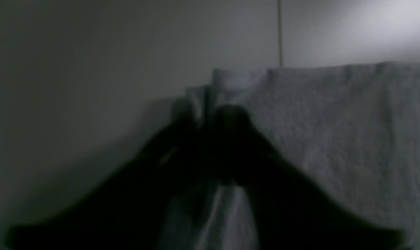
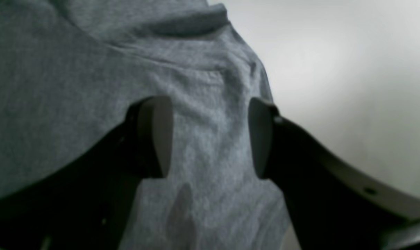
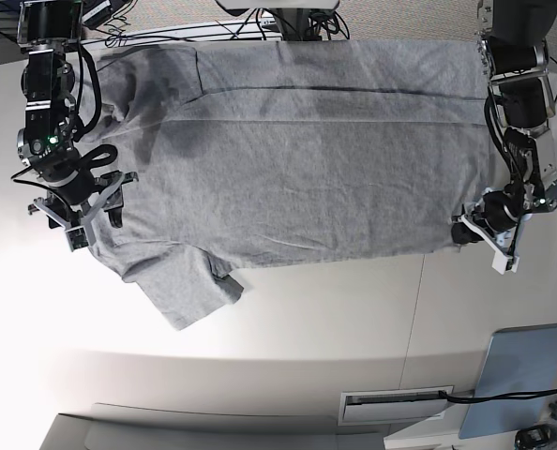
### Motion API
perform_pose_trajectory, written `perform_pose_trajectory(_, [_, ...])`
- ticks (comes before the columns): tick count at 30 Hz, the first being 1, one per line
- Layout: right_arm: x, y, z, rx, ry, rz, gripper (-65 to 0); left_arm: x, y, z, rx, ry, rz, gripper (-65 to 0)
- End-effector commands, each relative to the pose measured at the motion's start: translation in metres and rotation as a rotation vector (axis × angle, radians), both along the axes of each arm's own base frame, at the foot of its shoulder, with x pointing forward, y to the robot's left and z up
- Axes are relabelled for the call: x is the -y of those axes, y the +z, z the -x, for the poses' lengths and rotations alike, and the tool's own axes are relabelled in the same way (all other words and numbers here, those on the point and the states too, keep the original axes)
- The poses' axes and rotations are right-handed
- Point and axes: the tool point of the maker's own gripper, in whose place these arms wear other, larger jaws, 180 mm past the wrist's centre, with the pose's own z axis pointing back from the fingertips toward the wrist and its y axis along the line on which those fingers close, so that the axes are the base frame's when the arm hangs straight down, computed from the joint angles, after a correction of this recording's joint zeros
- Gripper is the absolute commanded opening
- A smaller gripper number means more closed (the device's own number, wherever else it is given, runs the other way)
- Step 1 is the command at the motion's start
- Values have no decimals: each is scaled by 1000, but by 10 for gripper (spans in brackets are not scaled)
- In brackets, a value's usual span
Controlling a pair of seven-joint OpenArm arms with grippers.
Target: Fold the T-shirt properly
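Two grippers work opposite ends of the T-shirt (image 3: 297,159), spread flat on the white table (image 3: 353,328). We see the left gripper (image 1: 210,114) clenched on the hem corner, while the right gripper (image 2: 210,137) straddles shoulder fabric, released, ready to pinch.

A heather-grey short-sleeved T-shirt (image 3: 297,150) lies spread flat, plain side up, across the white table (image 3: 316,319), its far long edge folded over along a straight crease, one sleeve splaying toward the near edge, fabric lightly wrinkled.
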Motion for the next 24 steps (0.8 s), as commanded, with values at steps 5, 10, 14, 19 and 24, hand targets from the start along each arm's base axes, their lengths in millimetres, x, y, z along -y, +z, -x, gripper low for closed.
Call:
perform_pose_trajectory(5, [19, 16, -38, 54, -15, -2, -311, -3, 1, 1, -25, -19, -30, -650])
perform_pose_trajectory(10, [46, 10, -78, -14, -78, -67, -311, -3, 1, 1, -25, -19, -30, -650])
perform_pose_trajectory(14, [63, -4, -101, -132, -113, -137, -311, -3, 1, 1, -25, -19, -30, -650])
perform_pose_trajectory(19, [72, -17, -121, -219, -137, -244, -311, -3, 1, 1, -25, -19, -30, -650])
perform_pose_trajectory(24, [72, -37, -129, -274, -163, -283, -311, -3, 1, 1, -25, -19, -30, -650])
